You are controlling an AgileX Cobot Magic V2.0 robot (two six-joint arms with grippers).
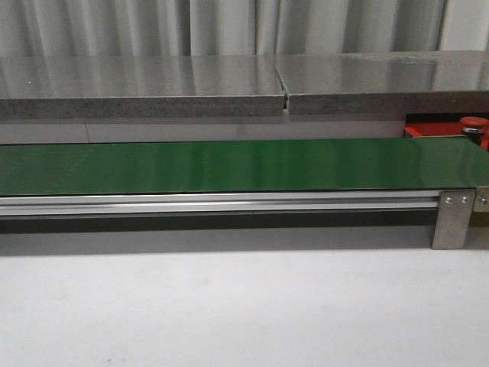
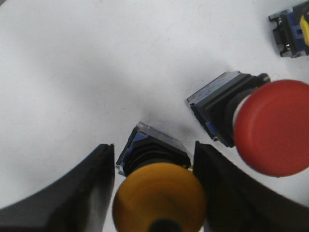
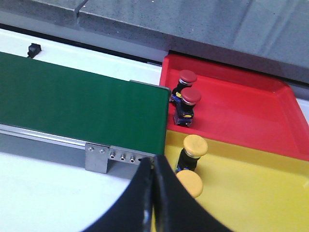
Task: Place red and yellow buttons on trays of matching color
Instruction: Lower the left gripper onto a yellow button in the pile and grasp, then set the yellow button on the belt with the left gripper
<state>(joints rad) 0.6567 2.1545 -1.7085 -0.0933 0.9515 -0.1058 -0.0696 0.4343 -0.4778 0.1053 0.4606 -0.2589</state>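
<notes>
Front view shows a long green belt point(image 1: 229, 164), bare, and part of the red tray with a red button at the right edge. Left gripper point(image 2: 152, 188) stands open around a yellow-capped button point(image 2: 159, 195), a red-capped button point(image 2: 273, 128) beside. Right gripper point(image 3: 153, 193) is closed, empty; two red buttons point(image 3: 186, 92) sit in the bright red tray point(image 3: 231, 106), two yellow point(image 3: 193, 145) in the yellow tray point(image 3: 251, 188), so work remains.

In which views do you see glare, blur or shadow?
Front view: pale glare streaks on the green belt and grey ledge. Left wrist view: the yellow button and red button are close and soft-focused, with faint shadows beneath. Right wrist view: sharp, evenly lit; the right hand is dark.
</notes>
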